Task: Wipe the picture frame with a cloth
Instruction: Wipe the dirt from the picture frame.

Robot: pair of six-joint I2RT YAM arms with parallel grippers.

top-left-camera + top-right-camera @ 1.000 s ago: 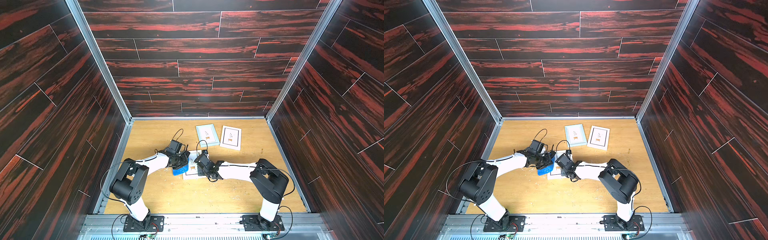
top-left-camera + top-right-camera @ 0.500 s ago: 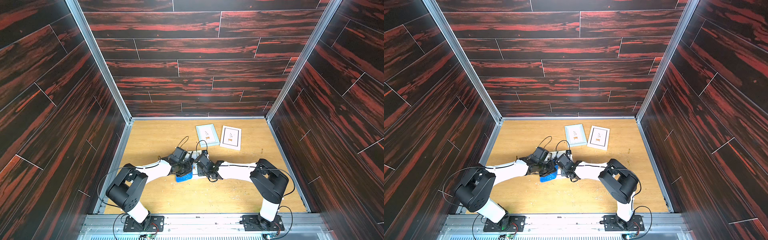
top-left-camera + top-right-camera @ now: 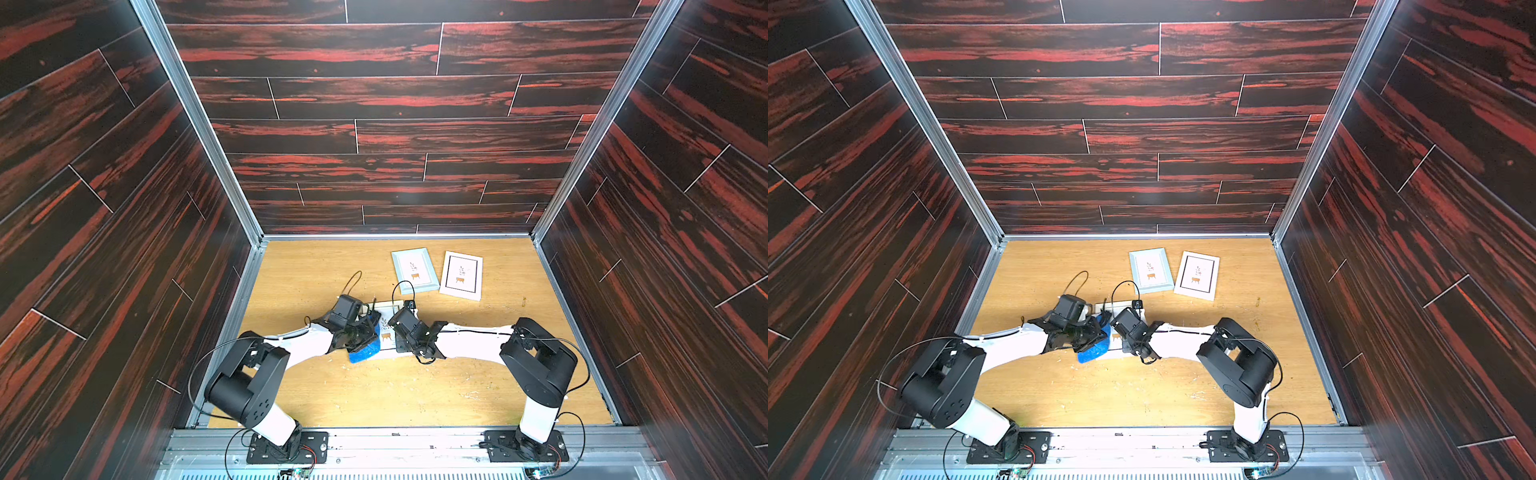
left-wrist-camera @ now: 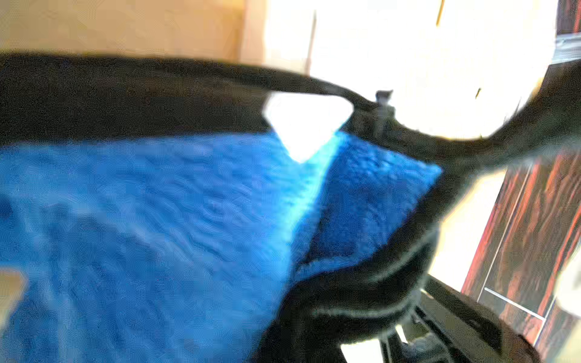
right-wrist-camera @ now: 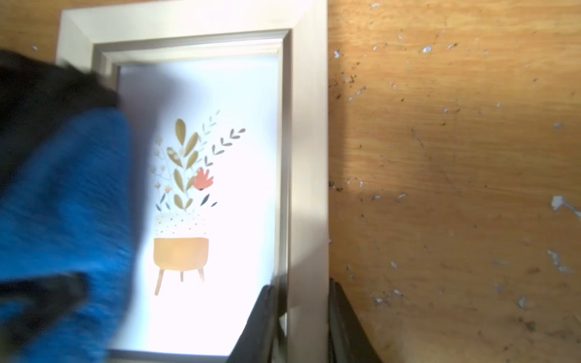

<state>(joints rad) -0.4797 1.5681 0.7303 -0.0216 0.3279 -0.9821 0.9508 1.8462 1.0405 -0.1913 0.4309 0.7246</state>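
A cream picture frame with a potted-plant print lies flat mid-table. In the right wrist view the picture frame shows clearly. My right gripper is shut on its side rail, one finger inside the rail and one outside; in a top view the right gripper sits at the frame's right edge. The blue cloth covers the frame's left part and hangs over its near-left corner. My left gripper is shut on the cloth, which fills the left wrist view. The cloth is blurred over the glass.
A pale blue frame and a white frame with a black inner border lie flat at the back of the wooden table. Dark panelled walls enclose three sides. Small white flecks dot the wood.
My left gripper dragged the cloth across the frame towards the near side, then drew back slightly left. The right gripper and the frame stayed put.
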